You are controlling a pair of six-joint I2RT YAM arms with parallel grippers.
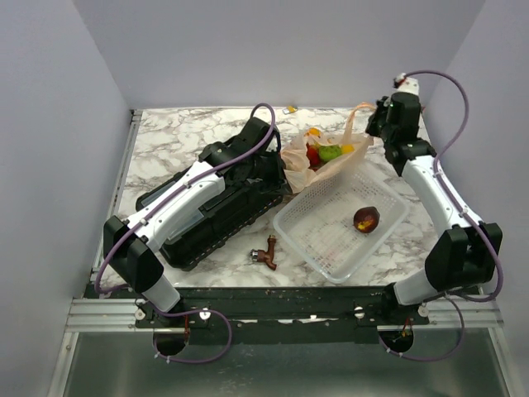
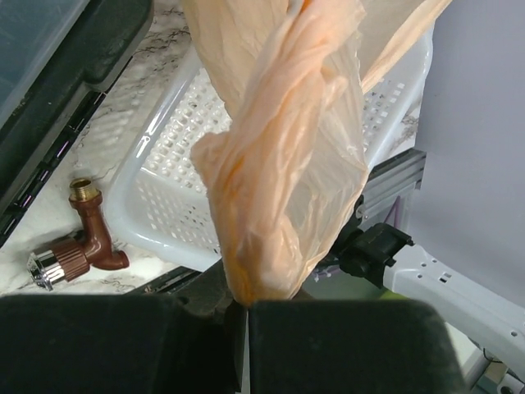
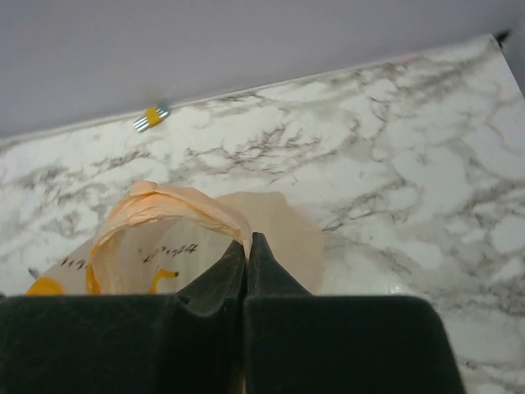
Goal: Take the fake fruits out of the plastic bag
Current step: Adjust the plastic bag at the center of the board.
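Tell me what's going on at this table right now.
Both arms have hold of the plastic bag. The left end effector is shut on a bunched fold of it, and the right end effector is pinched shut on a handle loop at the far side. The fake fruits, red, green and yellow, sit in the bag's open mouth. A maroon-brown fruit lies in the white basket.
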